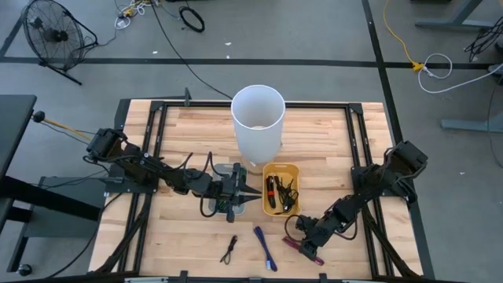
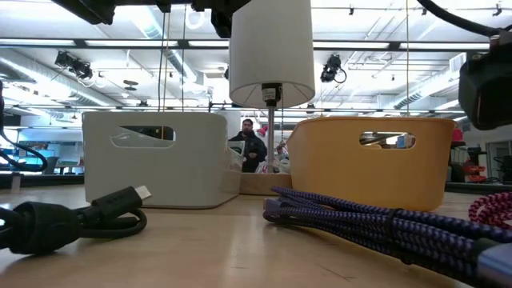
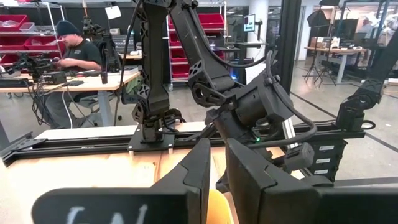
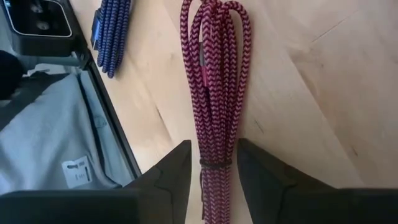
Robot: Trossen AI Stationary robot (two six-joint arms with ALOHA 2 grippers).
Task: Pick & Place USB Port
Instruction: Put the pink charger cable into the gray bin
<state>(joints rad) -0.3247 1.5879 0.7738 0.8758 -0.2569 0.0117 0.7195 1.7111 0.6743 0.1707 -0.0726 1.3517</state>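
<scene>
Red braided USB cable bundle (image 4: 214, 93), coiled, is straddled by the right gripper (image 4: 214, 171), seemingly for lifting; contact cannot be told. Located near the yellow plastic bin (image 1: 292, 169). Left gripper (image 1: 236, 194), fingers nearly together, nothing held, is parked beside that bin.

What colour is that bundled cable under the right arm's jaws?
The bundled cable is red-pink with a dark zigzag weave, clearest in the right wrist view.

No lettering can be read; a white tag (image 4: 76, 171) shows only tiny, illegible marks
</scene>
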